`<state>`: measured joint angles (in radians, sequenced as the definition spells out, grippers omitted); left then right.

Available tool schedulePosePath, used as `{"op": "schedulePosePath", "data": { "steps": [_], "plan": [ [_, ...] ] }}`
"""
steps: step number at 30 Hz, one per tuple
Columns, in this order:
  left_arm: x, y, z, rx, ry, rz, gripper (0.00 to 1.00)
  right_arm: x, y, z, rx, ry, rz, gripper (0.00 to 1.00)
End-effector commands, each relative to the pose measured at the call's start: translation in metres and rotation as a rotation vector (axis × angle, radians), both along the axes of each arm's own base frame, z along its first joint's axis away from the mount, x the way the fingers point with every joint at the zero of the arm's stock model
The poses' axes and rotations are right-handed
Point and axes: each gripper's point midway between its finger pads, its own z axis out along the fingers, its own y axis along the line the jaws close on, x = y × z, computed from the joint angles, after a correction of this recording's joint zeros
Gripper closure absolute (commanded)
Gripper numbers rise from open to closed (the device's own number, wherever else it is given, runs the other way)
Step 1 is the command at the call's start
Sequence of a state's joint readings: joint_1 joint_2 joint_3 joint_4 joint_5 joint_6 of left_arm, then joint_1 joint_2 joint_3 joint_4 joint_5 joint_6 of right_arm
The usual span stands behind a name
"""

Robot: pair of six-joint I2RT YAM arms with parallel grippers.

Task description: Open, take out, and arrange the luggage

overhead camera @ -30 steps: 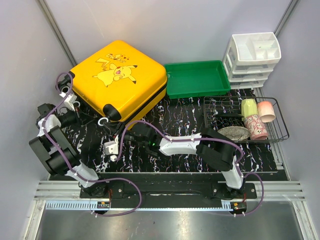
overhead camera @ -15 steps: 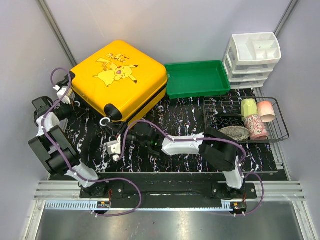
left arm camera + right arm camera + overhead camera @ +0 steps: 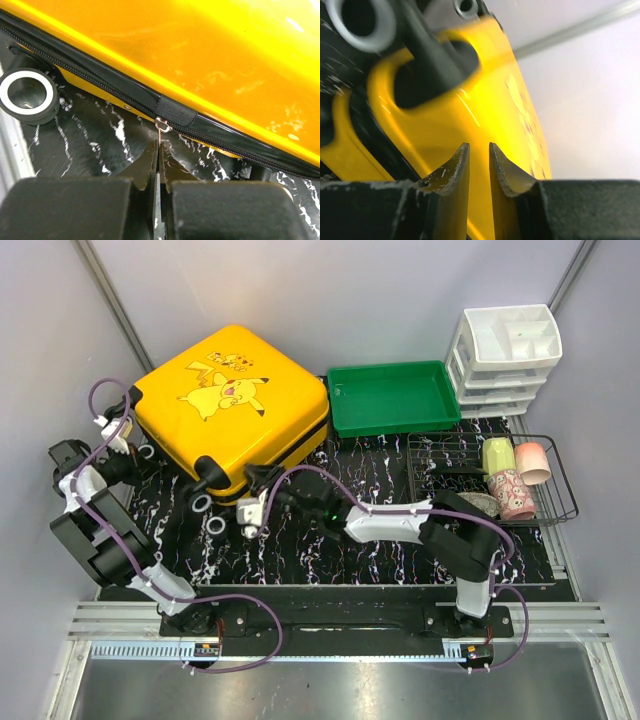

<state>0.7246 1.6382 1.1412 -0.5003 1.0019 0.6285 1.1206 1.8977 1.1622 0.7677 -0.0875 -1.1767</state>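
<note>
Pale grey walls [image 3: 400, 290] enclose a black, white-veined table mat [image 3: 370, 472].

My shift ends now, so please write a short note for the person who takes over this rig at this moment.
Left gripper: shut, seemingly pinching the zipper pull on the side of the luggage.
Right gripper: slightly open, empty, close to the luggage's near corner.
Luggage: lying flat on the table, back left.
Done: nothing yet; zip closed, lid down.
Left: unzip, open, take out, arrange.
</note>
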Motion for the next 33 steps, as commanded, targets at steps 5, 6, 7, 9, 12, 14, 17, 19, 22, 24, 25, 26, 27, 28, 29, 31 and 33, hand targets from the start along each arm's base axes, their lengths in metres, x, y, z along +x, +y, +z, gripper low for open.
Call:
{"op": "schedulePosePath", "data": {
  "steps": [5, 6, 7, 9, 12, 14, 17, 19, 22, 24, 25, 26, 27, 28, 29, 31, 33],
  "plan": [
    [-0.038, 0.052, 0.019, 0.263, 0.006, 0.052, 1.00, 0.023, -0.063, 0.051, 0.124, 0.170, -0.208, 0.57],
    [-0.046, 0.046, 0.021, 0.274, 0.006, 0.031, 1.00, 0.025, -0.068, 0.052, 0.125, 0.212, -0.228, 0.55],
    [-0.052, 0.044, 0.022, 0.279, 0.013, 0.025, 0.95, 0.024, -0.074, 0.035, 0.087, 0.325, -0.254, 0.53],
    [-0.067, 0.033, 0.031, 0.316, 0.022, -0.020, 0.67, 0.026, -0.088, 0.042, 0.132, 0.474, -0.298, 0.47],
    [-0.077, 0.027, 0.058, 0.362, 0.014, 0.010, 0.09, 0.025, -0.111, 0.026, 0.133, 0.733, -0.380, 0.38],
    [-0.081, 0.020, 0.074, 0.382, -0.007, 0.010, 0.01, 0.017, -0.123, 0.019, 0.132, 0.850, -0.401, 0.33],
    [-0.084, 0.018, 0.108, 0.436, -0.033, 0.083, 0.01, 0.012, -0.142, 0.003, 0.162, 0.997, -0.506, 0.30],
    [-0.082, 0.008, 0.138, 0.398, -0.089, 0.144, 0.01, 0.011, -0.148, -0.001, 0.195, 1.048, -0.540, 0.24],
    [-0.068, 0.003, 0.180, 0.258, -0.146, 0.313, 0.01, 0.008, -0.155, -0.004, 0.242, 1.143, -0.541, 0.21],
    [-0.045, -0.002, 0.200, 0.234, -0.147, 0.369, 0.01, 0.010, -0.150, -0.006, 0.280, 1.246, -0.555, 0.21],
    [-0.034, -0.004, 0.204, 0.235, -0.140, 0.379, 0.01, 0.012, -0.152, -0.012, 0.282, 1.290, -0.581, 0.21],
    [-0.018, -0.017, 0.206, 0.231, -0.139, 0.357, 0.01, 0.021, -0.151, -0.012, 0.296, 1.339, -0.582, 0.21],
    [0.000, -0.009, 0.212, 0.227, -0.144, 0.414, 0.01, 0.023, -0.149, -0.014, 0.327, 1.401, -0.599, 0.21],
    [0.015, -0.016, 0.216, 0.222, -0.158, 0.419, 0.01, 0.025, -0.151, -0.019, 0.332, 1.438, -0.625, 0.20],
    [0.025, -0.014, 0.219, 0.224, -0.166, 0.453, 0.01, 0.032, -0.150, -0.023, 0.335, 1.483, -0.627, 0.19],
    [0.058, -0.003, 0.224, 0.271, -0.153, 0.539, 0.01, 0.035, -0.147, -0.028, 0.351, 1.547, -0.640, 0.18],
    [0.087, 0.016, 0.229, 0.247, -0.139, 0.628, 0.01, 0.039, -0.145, -0.031, 0.368, 1.571, -0.655, 0.17]
  ]
}}
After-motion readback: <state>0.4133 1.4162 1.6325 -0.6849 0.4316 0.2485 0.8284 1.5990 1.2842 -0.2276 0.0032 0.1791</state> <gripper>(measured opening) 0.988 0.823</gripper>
